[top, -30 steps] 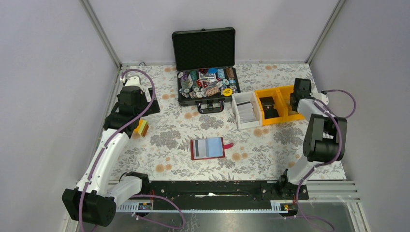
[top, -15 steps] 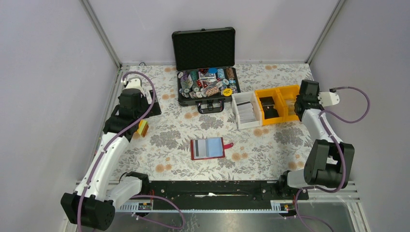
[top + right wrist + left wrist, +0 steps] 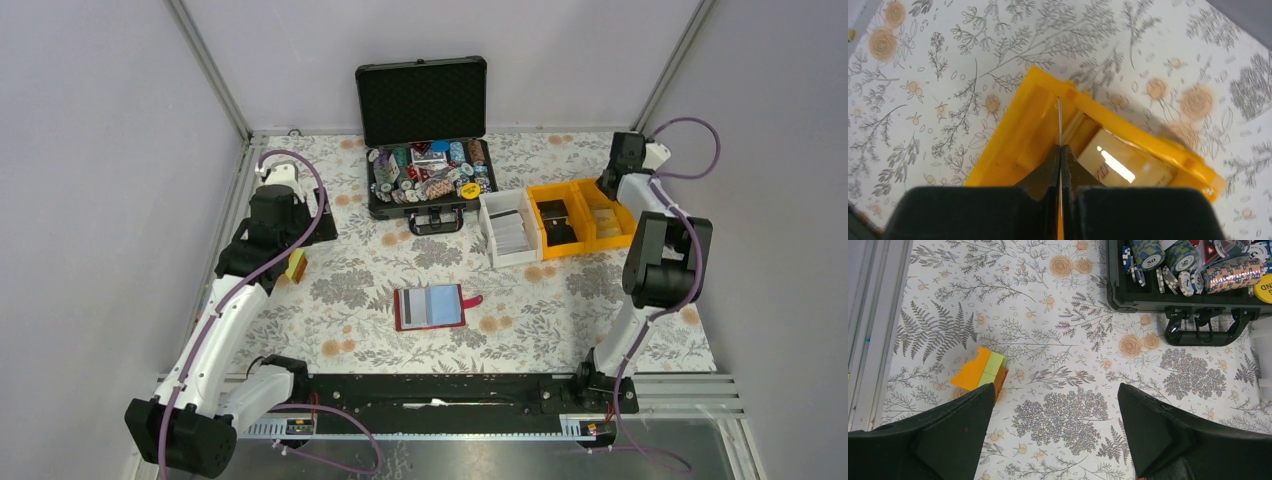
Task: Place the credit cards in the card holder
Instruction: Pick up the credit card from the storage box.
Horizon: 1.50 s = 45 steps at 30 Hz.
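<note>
The dark red card holder (image 3: 405, 309) lies open at the table's middle, with pale blue and grey credit cards (image 3: 436, 306) in its slots. My right gripper (image 3: 1060, 148) is shut on a thin credit card (image 3: 1059, 117), seen edge-on, just above the far-right yellow bin (image 3: 1018, 150). A tan-gold card (image 3: 1120, 165) lies in that bin. In the top view the right gripper (image 3: 612, 186) hovers at that bin's far end. My left gripper (image 3: 1055, 390) is open and empty over bare tablecloth at the left (image 3: 285, 222).
An open black case (image 3: 425, 180) of poker chips stands at the back. A white bin (image 3: 494, 235) with cards and two yellow bins (image 3: 546, 193) sit right of it. An orange-green block (image 3: 980, 371) lies by the left finger.
The right wrist has swung from the bin's right side to its far end, shut on a card. The left arm has barely moved.
</note>
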Available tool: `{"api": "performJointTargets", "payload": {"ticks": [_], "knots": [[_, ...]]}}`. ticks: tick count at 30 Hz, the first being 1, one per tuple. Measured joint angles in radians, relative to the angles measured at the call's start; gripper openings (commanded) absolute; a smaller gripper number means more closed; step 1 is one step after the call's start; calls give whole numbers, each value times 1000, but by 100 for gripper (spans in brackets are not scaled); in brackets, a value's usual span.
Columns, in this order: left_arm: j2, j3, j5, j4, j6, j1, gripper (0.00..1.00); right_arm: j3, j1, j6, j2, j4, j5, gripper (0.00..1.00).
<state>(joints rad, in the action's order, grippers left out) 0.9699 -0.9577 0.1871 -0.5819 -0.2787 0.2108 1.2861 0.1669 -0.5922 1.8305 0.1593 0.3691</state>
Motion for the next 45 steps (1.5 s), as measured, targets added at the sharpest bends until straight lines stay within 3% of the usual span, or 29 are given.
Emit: {"api": "performJointTargets", "payload": {"ticks": [3,8,36,39,42,45], "knots": [[0,0,0,1,0,1,99,140,0,72,95,82,-27,0],[0,0,0,0,-1,5,99,229,0,152,148,195,-40,1],[1,1,-8,0,-2,22,99,265,0,232,161,327,-74,13],[1,1,-8,0,-2,23,99,265,0,234,163,330,-75,10],[1,1,-8,0,-2,23,99,265,0,238,163,330,-75,0],[1,1,-8,0,-2,23,99,266,0,240,163,330,-75,0]]}}
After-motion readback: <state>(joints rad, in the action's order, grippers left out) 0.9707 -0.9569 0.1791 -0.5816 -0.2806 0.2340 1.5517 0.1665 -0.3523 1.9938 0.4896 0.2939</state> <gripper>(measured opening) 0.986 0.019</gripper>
